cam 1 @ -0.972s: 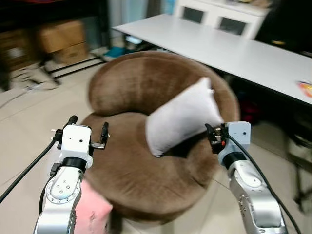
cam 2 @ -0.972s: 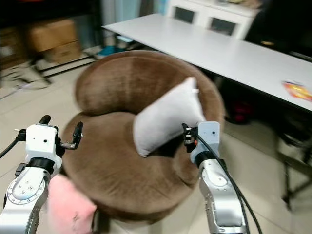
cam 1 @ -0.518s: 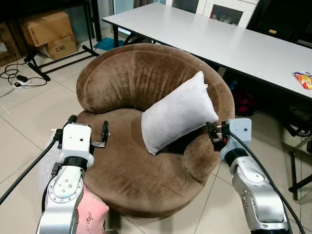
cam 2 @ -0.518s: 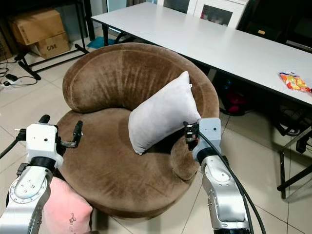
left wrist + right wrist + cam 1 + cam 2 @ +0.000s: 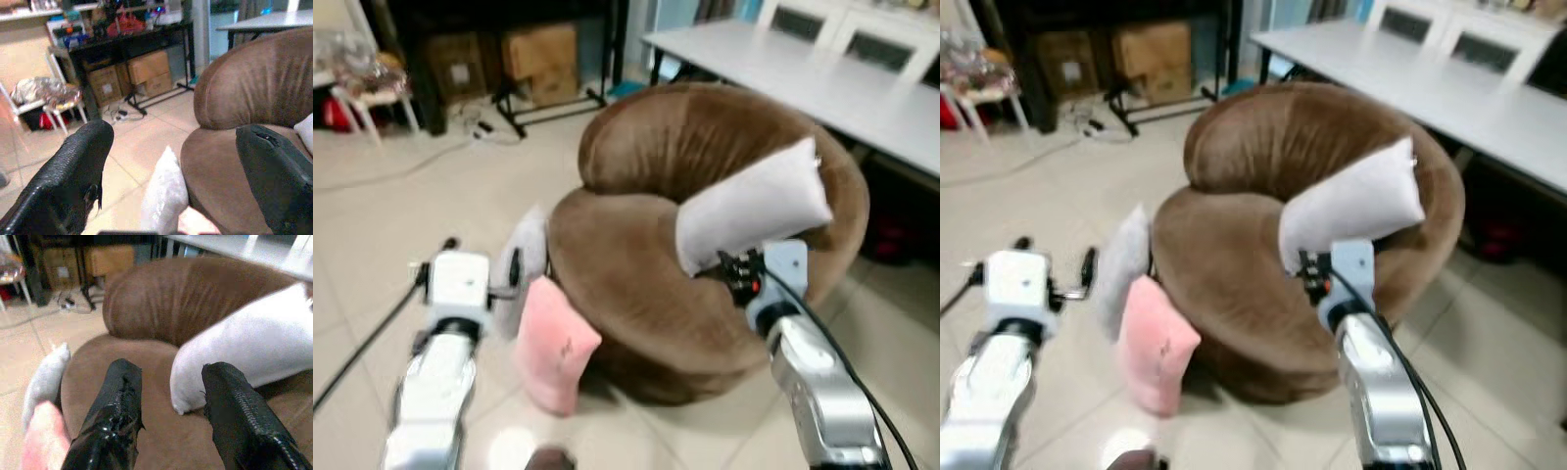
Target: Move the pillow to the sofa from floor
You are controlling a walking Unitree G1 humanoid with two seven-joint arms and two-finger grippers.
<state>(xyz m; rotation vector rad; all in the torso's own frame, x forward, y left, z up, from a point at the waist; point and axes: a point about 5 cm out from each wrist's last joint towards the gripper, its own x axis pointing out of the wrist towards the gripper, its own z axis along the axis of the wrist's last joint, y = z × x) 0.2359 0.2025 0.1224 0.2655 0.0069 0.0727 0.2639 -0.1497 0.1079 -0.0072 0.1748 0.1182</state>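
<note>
A round brown sofa (image 5: 636,264) stands ahead with a grey pillow (image 5: 754,206) leaning on its right armrest. On the floor against the sofa's left side stand a pink pillow (image 5: 556,345) and a white-grey pillow (image 5: 522,262) behind it. My left gripper (image 5: 481,279) hangs open in the air just left of the floor pillows, nothing between its fingers (image 5: 78,176). My right gripper (image 5: 736,274) is open over the sofa seat, right below the grey pillow (image 5: 244,347); its fingers (image 5: 115,416) hold nothing.
A long white table (image 5: 862,88) runs behind the sofa at right. Cardboard boxes (image 5: 540,51) and a black rack (image 5: 132,49) stand at the back, with cables on the tiled floor (image 5: 372,215). A small white stool (image 5: 372,98) is at far left.
The camera has turned left and pulled back, so the sofa sits further right and the two floor pillows have come into full view. Both grippers stay open and empty.
</note>
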